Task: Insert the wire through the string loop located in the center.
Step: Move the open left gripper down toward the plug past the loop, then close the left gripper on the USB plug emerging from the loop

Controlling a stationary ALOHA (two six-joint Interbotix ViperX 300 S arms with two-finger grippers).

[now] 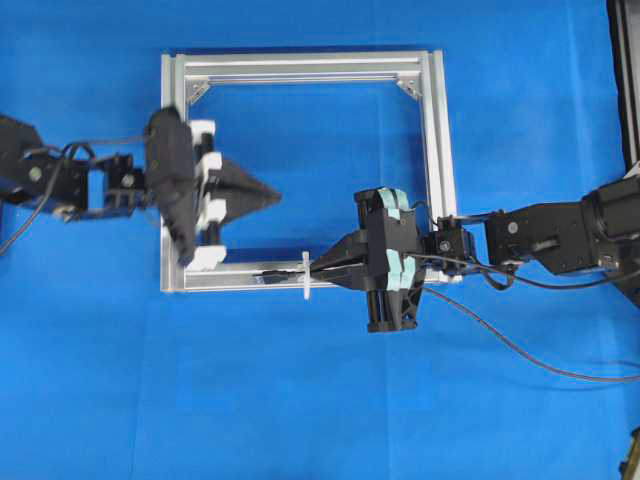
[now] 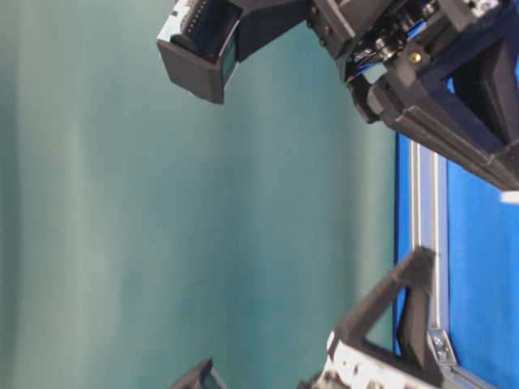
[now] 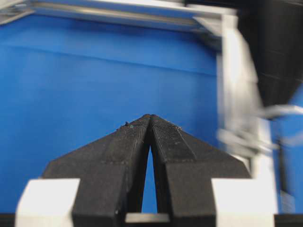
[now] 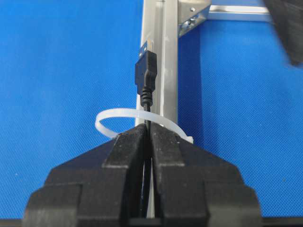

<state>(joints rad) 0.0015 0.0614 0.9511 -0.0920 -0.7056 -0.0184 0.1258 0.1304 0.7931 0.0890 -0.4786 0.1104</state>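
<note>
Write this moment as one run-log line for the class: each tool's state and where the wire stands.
left tool: shut, empty | right tool: shut on wire | wire: plug past string loop | frame bar: beneath

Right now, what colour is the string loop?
White, a thin band; the string loop shows best in the right wrist view.

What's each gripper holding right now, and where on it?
Right gripper is shut on the wire, pinching the cable just behind the plug, which pokes past the string loop. Left gripper is shut on nothing.
</note>
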